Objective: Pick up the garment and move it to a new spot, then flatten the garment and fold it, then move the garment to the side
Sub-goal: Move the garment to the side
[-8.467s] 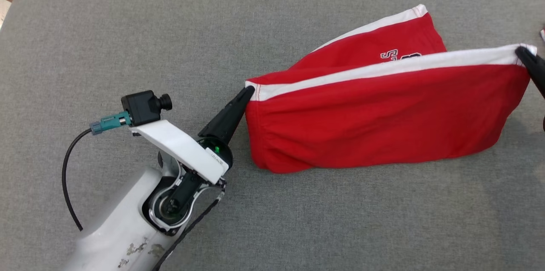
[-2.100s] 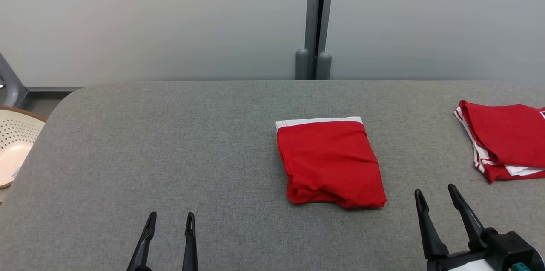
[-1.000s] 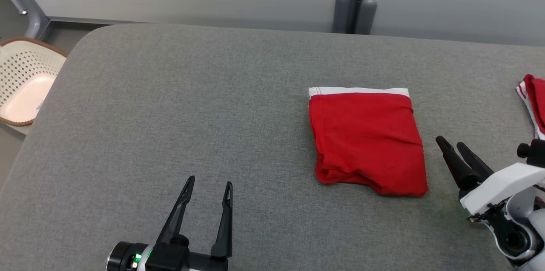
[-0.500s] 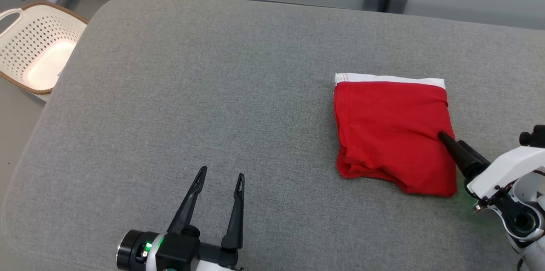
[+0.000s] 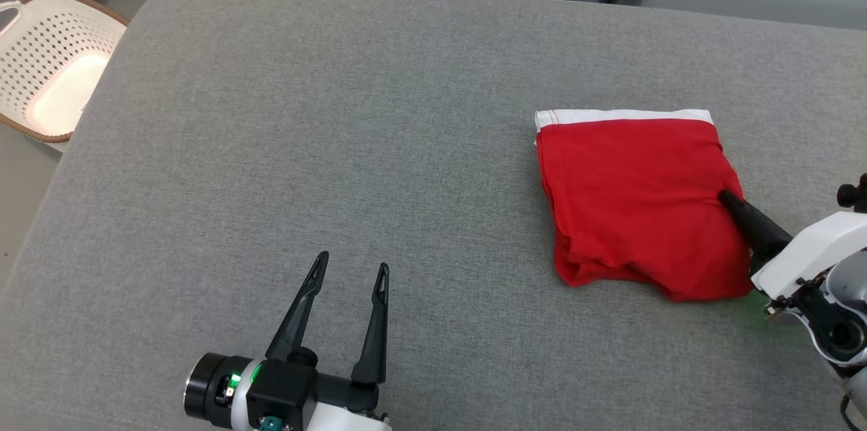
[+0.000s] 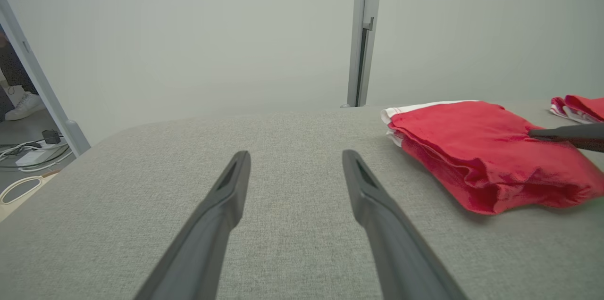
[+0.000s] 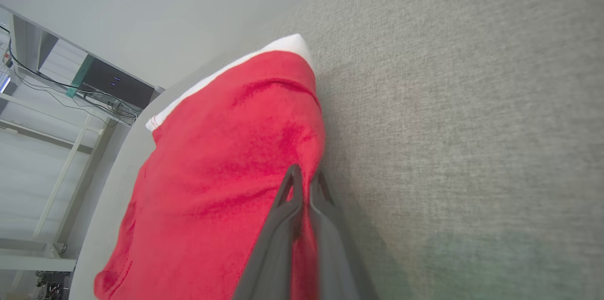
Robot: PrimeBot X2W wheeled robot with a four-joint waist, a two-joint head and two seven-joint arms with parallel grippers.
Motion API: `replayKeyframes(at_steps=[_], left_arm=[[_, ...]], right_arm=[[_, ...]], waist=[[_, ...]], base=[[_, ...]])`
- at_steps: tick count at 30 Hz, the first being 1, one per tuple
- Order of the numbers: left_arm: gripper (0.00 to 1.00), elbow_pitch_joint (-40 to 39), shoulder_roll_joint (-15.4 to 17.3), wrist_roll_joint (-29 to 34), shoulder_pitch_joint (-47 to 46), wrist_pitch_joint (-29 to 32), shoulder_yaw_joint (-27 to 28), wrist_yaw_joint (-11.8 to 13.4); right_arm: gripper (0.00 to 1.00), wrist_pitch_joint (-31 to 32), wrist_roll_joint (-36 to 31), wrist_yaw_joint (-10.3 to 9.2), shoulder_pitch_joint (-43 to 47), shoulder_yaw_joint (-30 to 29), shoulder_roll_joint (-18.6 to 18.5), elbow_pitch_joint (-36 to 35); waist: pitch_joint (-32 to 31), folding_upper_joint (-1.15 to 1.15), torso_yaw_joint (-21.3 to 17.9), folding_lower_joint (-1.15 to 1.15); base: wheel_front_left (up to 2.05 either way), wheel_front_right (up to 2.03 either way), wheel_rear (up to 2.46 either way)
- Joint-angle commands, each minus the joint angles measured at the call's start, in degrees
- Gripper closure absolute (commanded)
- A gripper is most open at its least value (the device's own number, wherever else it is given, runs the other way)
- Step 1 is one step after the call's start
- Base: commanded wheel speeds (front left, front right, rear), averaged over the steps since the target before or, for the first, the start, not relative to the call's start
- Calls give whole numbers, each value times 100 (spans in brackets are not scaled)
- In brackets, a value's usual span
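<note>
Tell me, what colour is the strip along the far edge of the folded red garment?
White: a plain band edging the garment; clearest in the head view.

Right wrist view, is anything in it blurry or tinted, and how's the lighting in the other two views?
Right wrist view: the right pincer is soft near the lens, the garment sharper, with a green tint on the table at lower right. Head view: even, soft light, a green glow beside that pincer. Left wrist view: the left pincer blurs toward the bottom edge.
</note>
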Motion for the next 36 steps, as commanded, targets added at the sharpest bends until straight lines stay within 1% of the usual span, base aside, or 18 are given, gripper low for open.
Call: replayKeyframes(at_steps=[1, 7, 12, 13, 25, 29, 33, 36], left_arm=[[0, -17, 18, 29, -48, -10, 37, 12], [0, -127, 18, 55, -116, -10, 154, -48], [0, -196, 18, 186, -290, -10, 149, -139], [0, -196, 18, 186, -290, -10, 149, -139], [0, -551, 75, 540, -805, -10, 172, -350], [0, -660, 118, 607, -921, -10, 129, -349], [0, -723, 170, 617, -1002, -9, 93, -358], [0, -730, 214, 620, -1052, -9, 72, -379]], right_arm=[[100, -94, -59, -2, -102, 51, -162, -67], [100, -224, -441, -2, -506, 397, -776, -190], [100, -299, -609, -2, -918, 465, -1297, -141], [100, -299, -609, -2, -918, 465, -1297, -141], [100, -475, -987, -3, -1754, 546, -2301, -40], [100, -506, -1087, -3, -1913, 540, -2645, -2], [100, -567, -1359, -3, -2062, 563, -2983, 62], [100, -600, -1668, -3, -2192, 610, -3109, 173]], waist=[[-3, 0, -79, 0], [197, 0, -468, 0], [493, 0, -731, 0], [493, 0, -731, 0], [1258, 0, -1210, 0], [1437, 0, -1300, 0], [1600, 0, -1394, 0], [1728, 0, -1450, 0]], base=[[0, 0, 0], [0, 0, 0], [0, 0, 0], [0, 0, 0], [0, 0, 0], [0, 0, 0], [0, 0, 0], [0, 0, 0]])
